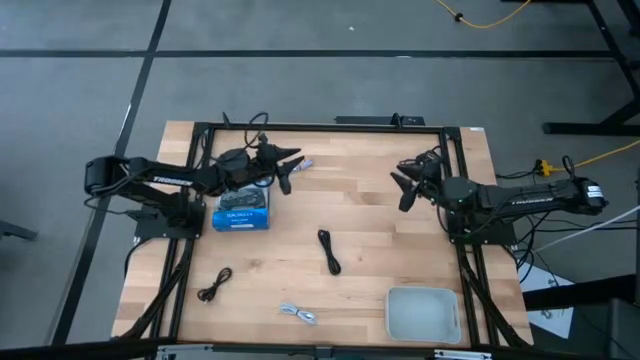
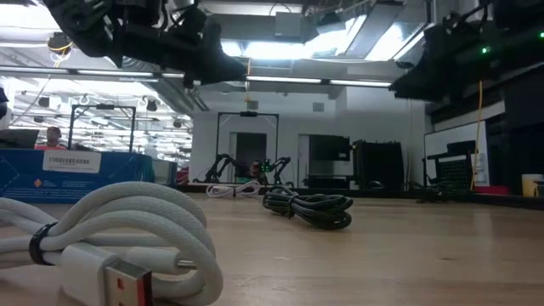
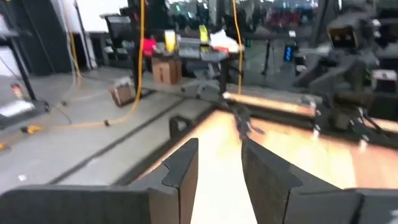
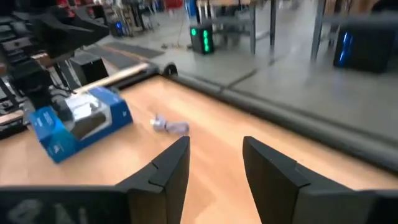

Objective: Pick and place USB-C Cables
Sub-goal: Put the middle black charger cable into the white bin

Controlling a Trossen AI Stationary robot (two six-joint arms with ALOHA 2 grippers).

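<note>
In the high view, a pale cable (image 1: 303, 163) lies at the far middle of the table, just right of my left gripper (image 1: 285, 166), which hovers open above the blue box's (image 1: 241, 211) far side. A black cable (image 1: 329, 250) lies mid-table, another black cable (image 1: 214, 285) near left, and a second pale cable (image 1: 298, 313) by the near edge. My right gripper (image 1: 404, 186) hovers open at the far right. The right wrist view shows its open fingers (image 4: 214, 165), the pale cable (image 4: 169, 126) and the box (image 4: 81, 121). A fifth cable does not show plainly.
A pale grey tray (image 1: 422, 312) sits at the near right corner. The table's black frame rails (image 1: 320, 127) run along its edges. In the low view the near pale cable (image 2: 110, 238) fills the foreground and the black cable (image 2: 310, 208) lies behind it. Bare wood lies between the arms.
</note>
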